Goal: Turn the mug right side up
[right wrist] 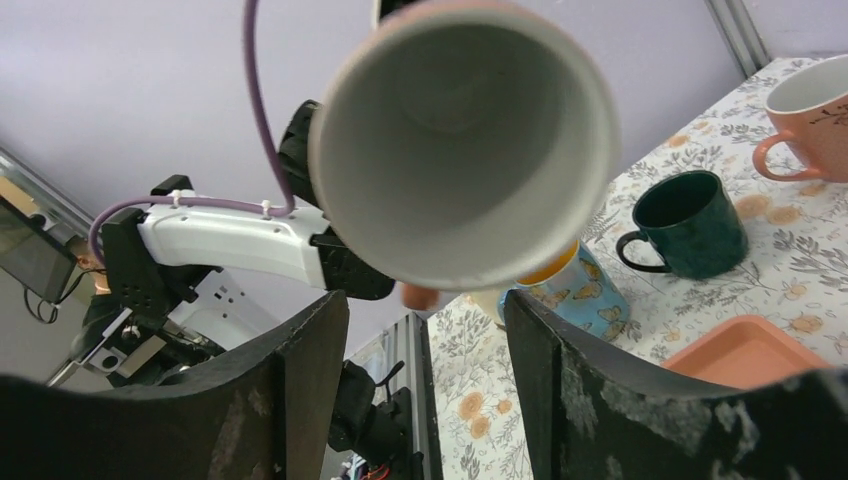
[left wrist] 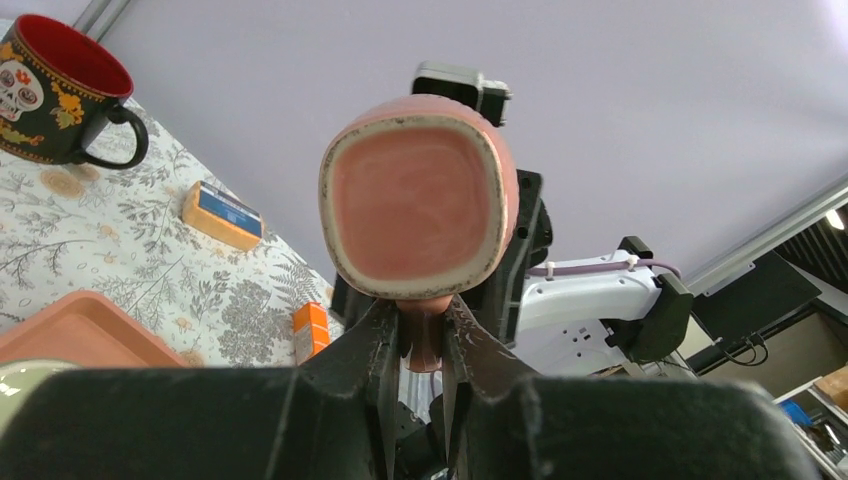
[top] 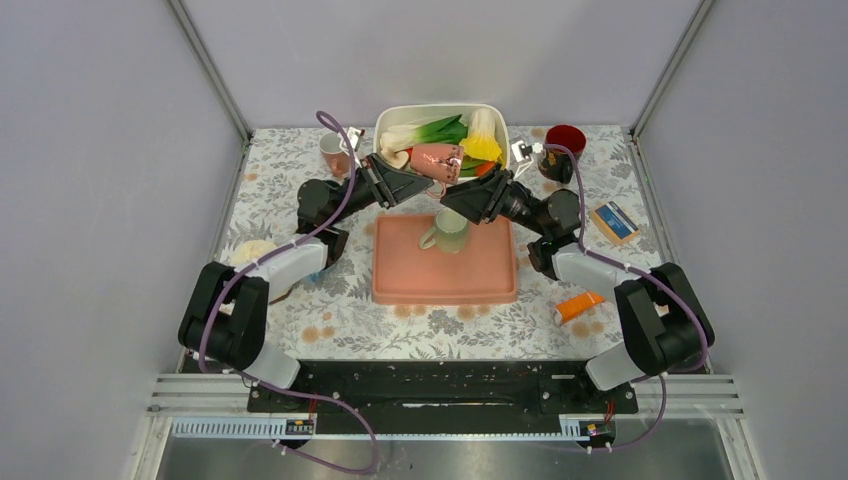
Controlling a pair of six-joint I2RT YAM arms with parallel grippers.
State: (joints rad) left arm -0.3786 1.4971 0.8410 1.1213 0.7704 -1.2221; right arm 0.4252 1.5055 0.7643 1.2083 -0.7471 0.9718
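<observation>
Fingers [left wrist: 370,345] of your left gripper [top: 410,183] are clamped on the handle of the pink mug [left wrist: 415,205]. It hangs in the air on its side, over the near edge of the white bin [top: 392,118] in the top view. Its base faces your left wrist camera and its mouth faces your right one. Your right gripper [right wrist: 425,310] stands spread wide just right of the mouth, and you can see it touching nothing. From the biggest down:

- the flowered table [top: 330,310]
- the pink tray [top: 445,285] at its middle
- the bin of toy vegetables at the far edge
- a pale green mug [top: 450,230] upright on the tray (far half)
- a black skull mug [left wrist: 55,90] far right
- a small orange box [top: 580,305] near right
</observation>
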